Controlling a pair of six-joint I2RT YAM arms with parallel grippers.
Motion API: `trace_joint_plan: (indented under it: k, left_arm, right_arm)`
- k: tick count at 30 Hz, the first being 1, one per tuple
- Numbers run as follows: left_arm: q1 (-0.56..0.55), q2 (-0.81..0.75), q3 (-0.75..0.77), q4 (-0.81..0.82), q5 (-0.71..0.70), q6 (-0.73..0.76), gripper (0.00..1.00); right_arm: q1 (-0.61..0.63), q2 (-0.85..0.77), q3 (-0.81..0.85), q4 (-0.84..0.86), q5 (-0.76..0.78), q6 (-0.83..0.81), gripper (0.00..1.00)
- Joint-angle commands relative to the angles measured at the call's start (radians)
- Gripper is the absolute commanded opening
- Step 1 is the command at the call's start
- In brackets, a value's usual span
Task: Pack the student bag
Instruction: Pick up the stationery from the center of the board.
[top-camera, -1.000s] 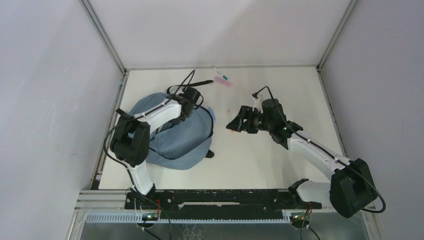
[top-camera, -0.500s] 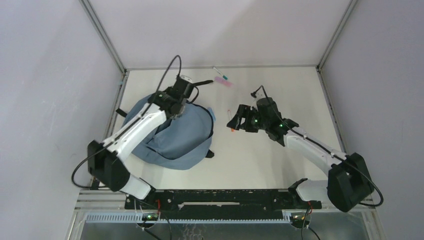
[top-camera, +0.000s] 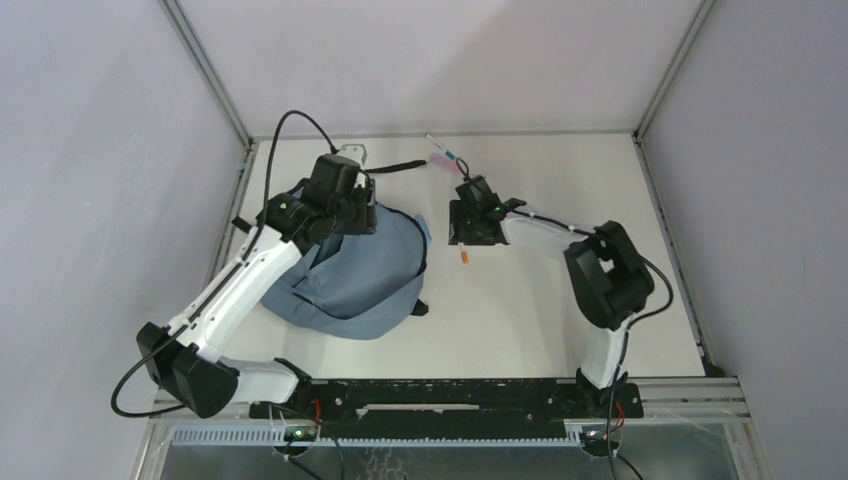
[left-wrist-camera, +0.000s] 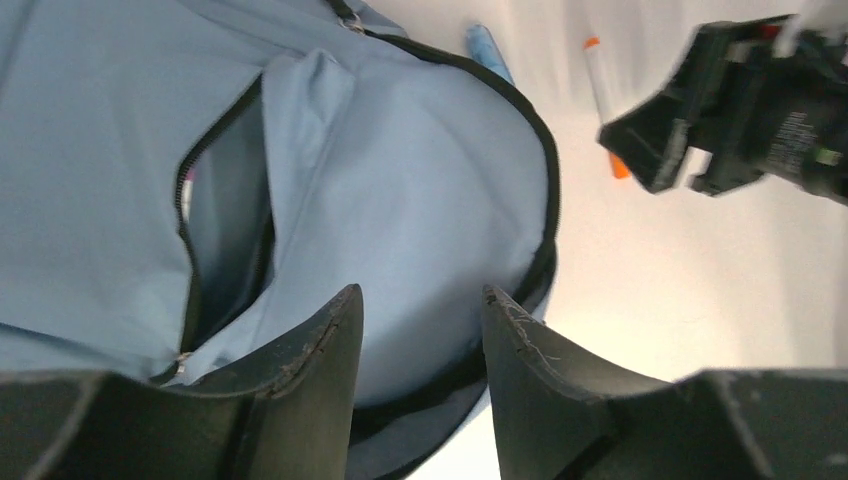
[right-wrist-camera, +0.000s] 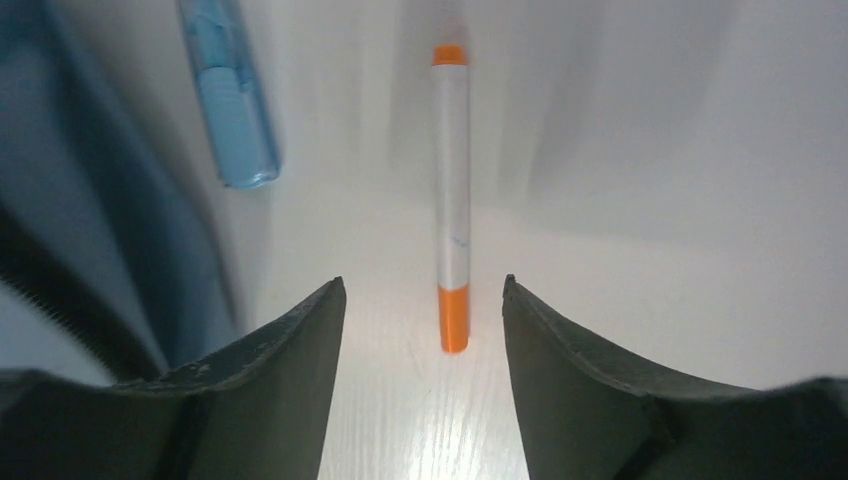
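The slate-blue student bag (top-camera: 350, 275) lies at the table's left, its black zipper gaping open (left-wrist-camera: 215, 230). My left gripper (top-camera: 358, 212) hovers over the bag's far end, open and empty (left-wrist-camera: 420, 300). My right gripper (top-camera: 464, 230) is open and empty, just above the table (right-wrist-camera: 422, 290). A white marker with orange ends (right-wrist-camera: 452, 200) lies straight ahead of its open jaws, its near tip close to the line between the fingertips. The marker also shows in the top view (top-camera: 464, 256) and the left wrist view (left-wrist-camera: 603, 90). A light-blue pen (right-wrist-camera: 230, 100) lies beside the bag's edge.
A pink item (top-camera: 446, 164) and a thin pen (top-camera: 438, 146) lie near the back edge. A black bag strap (top-camera: 398, 167) trails across the table there. Grey walls and metal frame posts close in the table on three sides.
My left arm has stretched out and its gripper has risen over the bag's far end. My right gripper has come down toward the table, now close to the marker, with its arm folded.
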Motion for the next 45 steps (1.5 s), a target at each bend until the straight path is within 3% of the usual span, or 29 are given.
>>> trace_joint_plan:
  k: [1,5,7,10,15,20,25,28,40,45]
  left_arm:
    - [0.009,-0.058,-0.059,0.07,0.108,-0.095,0.52]
    - [0.017,-0.069,-0.08,0.075,0.125,-0.114,0.53]
    - [0.021,-0.078,-0.091,0.087,0.143,-0.123,0.53]
    - [0.027,-0.098,-0.111,0.116,0.176,-0.129,0.53]
    - [0.054,-0.116,-0.139,0.154,0.267,-0.142,0.56]
    - [0.083,-0.123,-0.196,0.265,0.424,-0.199,0.67]
    - [0.104,-0.093,-0.258,0.371,0.512,-0.227,0.7]
    - [0.132,-0.087,-0.318,0.502,0.614,-0.296,0.7]
    - [0.139,-0.067,-0.429,0.742,0.715,-0.474,0.69]
    - [0.136,-0.032,-0.413,0.71,0.678,-0.49,0.62]
  right_arm:
    - [0.021,0.08,0.076,-0.041,0.067,-0.062,0.63]
    - [0.03,0.137,0.082,-0.04,0.094,-0.056,0.49]
    - [0.031,0.156,0.082,-0.039,0.095,-0.047,0.37]
    - [0.014,0.159,0.08,-0.039,0.041,-0.039,0.01]
    - [-0.01,-0.008,-0.009,0.0,-0.038,-0.036,0.0]
    - [-0.003,-0.239,-0.133,0.122,-0.242,-0.033,0.0]
    - [0.018,-0.382,-0.22,0.248,-0.445,0.045,0.0]
    - [0.043,-0.417,-0.251,0.333,-0.496,0.077,0.0]
    - [0.09,-0.411,-0.268,0.471,-0.526,0.142,0.0]
    - [0.108,-0.4,-0.268,0.492,-0.53,0.155,0.0]
